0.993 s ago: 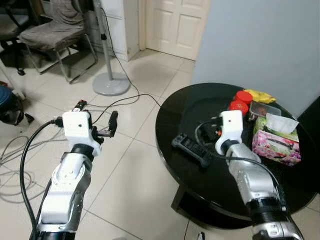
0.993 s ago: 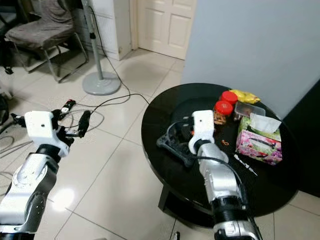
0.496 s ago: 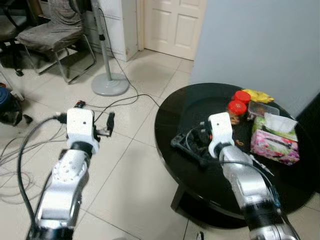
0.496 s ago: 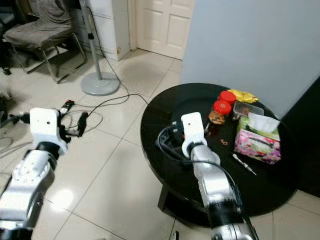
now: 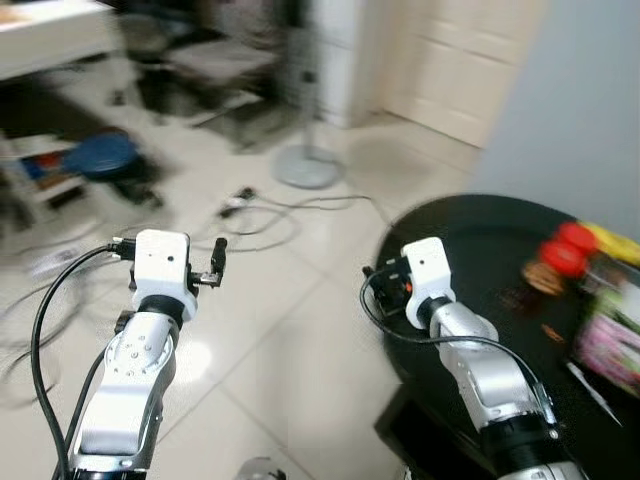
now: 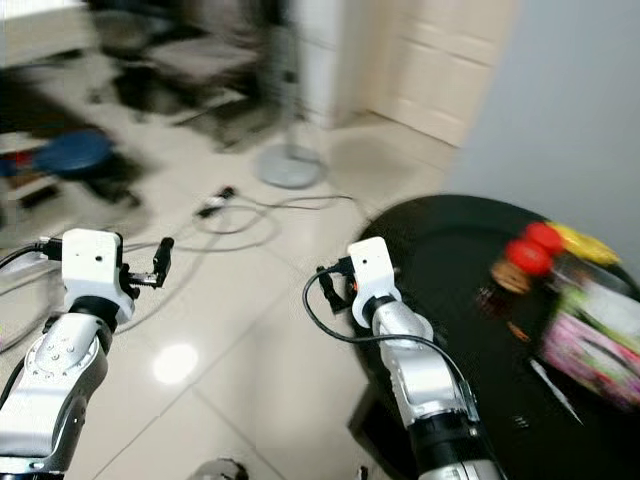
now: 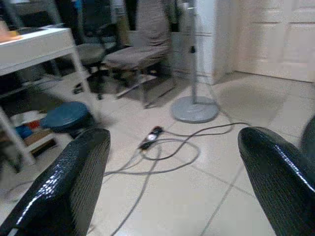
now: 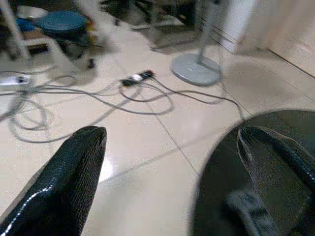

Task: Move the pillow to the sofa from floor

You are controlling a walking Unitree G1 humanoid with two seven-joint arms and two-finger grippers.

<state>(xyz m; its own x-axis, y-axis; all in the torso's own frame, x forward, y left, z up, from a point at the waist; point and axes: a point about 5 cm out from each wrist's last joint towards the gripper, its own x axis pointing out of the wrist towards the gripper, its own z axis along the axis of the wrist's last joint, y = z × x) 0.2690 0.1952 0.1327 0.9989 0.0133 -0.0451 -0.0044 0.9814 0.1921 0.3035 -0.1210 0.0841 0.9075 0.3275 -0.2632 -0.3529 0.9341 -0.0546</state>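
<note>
We hold both tools, left (image 7: pixel 167 182) and right (image 8: pixel 170 182), spread and empty above the tiled floor (image 5: pixel 290 330), beside the black table (image 5: pixel 480 260).

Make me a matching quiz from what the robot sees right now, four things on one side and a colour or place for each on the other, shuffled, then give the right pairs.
Things:
1. fan base
2. round table
3. stool
4. jars

Colour or place:
A. blue, on the floor beside the white desk
B. red-lidded, standing on the table
C. grey disc on the tiles near the door
D. glossy black, under the right gripper

Pairs: 1-C, 2-D, 3-A, 4-B
</note>
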